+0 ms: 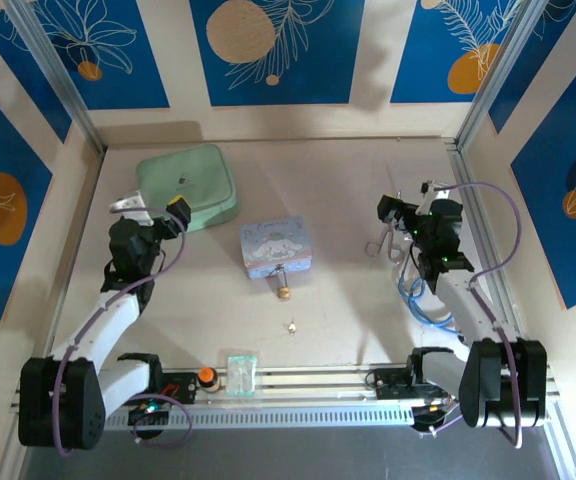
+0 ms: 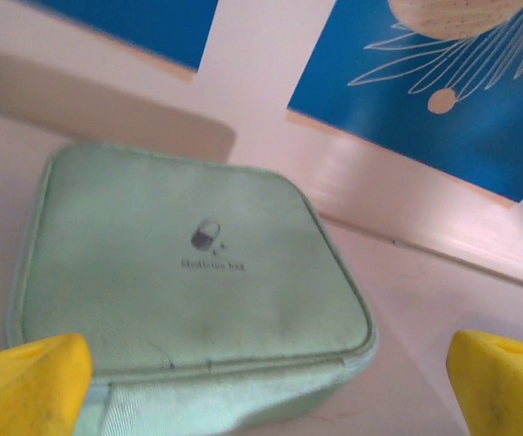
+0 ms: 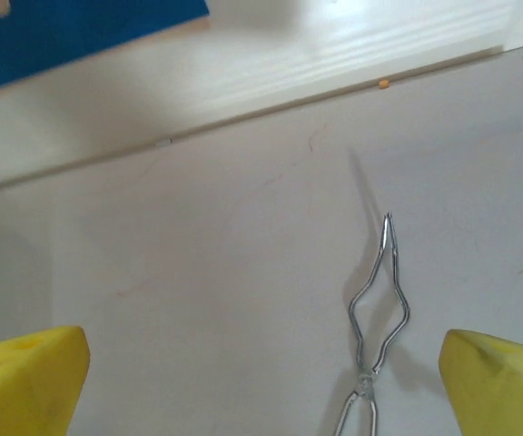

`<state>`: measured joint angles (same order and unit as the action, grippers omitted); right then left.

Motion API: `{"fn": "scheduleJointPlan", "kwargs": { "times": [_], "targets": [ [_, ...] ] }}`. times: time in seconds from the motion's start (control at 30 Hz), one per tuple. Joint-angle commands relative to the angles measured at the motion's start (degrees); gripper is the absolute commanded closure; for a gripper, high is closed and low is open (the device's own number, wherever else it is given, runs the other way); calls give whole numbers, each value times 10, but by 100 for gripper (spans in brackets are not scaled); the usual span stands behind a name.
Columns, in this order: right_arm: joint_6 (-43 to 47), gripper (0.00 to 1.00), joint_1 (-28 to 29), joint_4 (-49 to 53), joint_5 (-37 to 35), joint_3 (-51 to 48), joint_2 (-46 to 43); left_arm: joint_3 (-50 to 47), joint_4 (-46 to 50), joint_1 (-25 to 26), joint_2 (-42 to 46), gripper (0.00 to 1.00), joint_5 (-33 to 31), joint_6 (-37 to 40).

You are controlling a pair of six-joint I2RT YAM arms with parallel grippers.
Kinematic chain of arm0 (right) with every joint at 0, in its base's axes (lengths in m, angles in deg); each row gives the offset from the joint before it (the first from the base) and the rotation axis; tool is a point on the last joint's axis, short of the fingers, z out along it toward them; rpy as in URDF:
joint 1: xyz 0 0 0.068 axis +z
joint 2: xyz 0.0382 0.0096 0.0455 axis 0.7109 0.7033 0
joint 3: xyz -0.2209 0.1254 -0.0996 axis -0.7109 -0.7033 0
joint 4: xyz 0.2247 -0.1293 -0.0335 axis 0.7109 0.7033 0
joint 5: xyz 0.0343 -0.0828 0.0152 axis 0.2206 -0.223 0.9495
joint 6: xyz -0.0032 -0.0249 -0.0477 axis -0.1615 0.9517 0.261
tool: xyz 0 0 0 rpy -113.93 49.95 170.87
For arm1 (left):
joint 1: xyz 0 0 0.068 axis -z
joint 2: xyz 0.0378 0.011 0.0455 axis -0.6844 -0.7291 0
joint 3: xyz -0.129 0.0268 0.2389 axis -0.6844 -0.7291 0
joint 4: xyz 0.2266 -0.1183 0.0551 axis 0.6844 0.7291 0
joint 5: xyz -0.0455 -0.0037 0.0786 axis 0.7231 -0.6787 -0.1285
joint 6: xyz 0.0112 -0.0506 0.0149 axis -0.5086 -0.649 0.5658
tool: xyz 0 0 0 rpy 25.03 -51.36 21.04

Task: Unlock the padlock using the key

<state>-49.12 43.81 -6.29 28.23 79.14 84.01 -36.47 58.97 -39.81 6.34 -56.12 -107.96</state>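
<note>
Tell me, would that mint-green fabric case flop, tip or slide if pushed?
Probably soft: the mint-green fabric case has rounded, padded-looking corners and stitched seams, so it may dent when squeezed. It lies flat and wide on the pale table, so tipping or rolling seems unlikely. Its woven cloth looks grippy, so a push might drag rather than glide.

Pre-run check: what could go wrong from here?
1. The key is tiny and lies flat; a pinch may slide it away.
2. The padlock sits close by the blue tin; reaching in may bump the tin.
3. A silver wire tool lies just ahead of the right end effector; it might snag.
</note>
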Motion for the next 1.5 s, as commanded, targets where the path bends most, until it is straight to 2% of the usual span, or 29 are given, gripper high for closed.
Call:
{"fn": "scheduleJointPlan", "kwargs": {
  "times": [0.0,0.07,0.2,0.27,0.4,0.5,0.63,0.77,0.87,1.07,1.2,1.47],
  "targets": [
    [-49,1,3,94,99,5,-16,45,250,-3,12,0,-32,-145],
    [-22,1,20,114,134,7,-24,58,282,4,11,0,4,-142],
    [-12,1,66,184,118,23,-25,58,327,28,28,0,26,-147],
    [-17,1,103,212,106,26,-26,67,357,48,30,0,57,-120],
    [-48,2,213,255,24,25,-33,99,415,119,19,0,67,-102],
    [-97,2,295,262,-7,15,-31,118,437,190,16,0,46,-96],
    [-154,5,410,271,-64,6,-8,119,430,261,1,0,58,-123],
    [-212,14,508,273,-121,-3,18,116,422,321,-8,0,40,-143],
    [-245,18,556,261,-127,-4,53,112,412,359,-18,0,34,-165],
    [-283,31,619,262,-140,29,143,101,387,409,-36,1,21,-193],
    [-292,35,644,255,-140,44,184,97,380,434,-48,1,15,-202],
    [-283,42,678,254,-148,76,236,70,365,441,-33,3,4,-221]
  ]
}}
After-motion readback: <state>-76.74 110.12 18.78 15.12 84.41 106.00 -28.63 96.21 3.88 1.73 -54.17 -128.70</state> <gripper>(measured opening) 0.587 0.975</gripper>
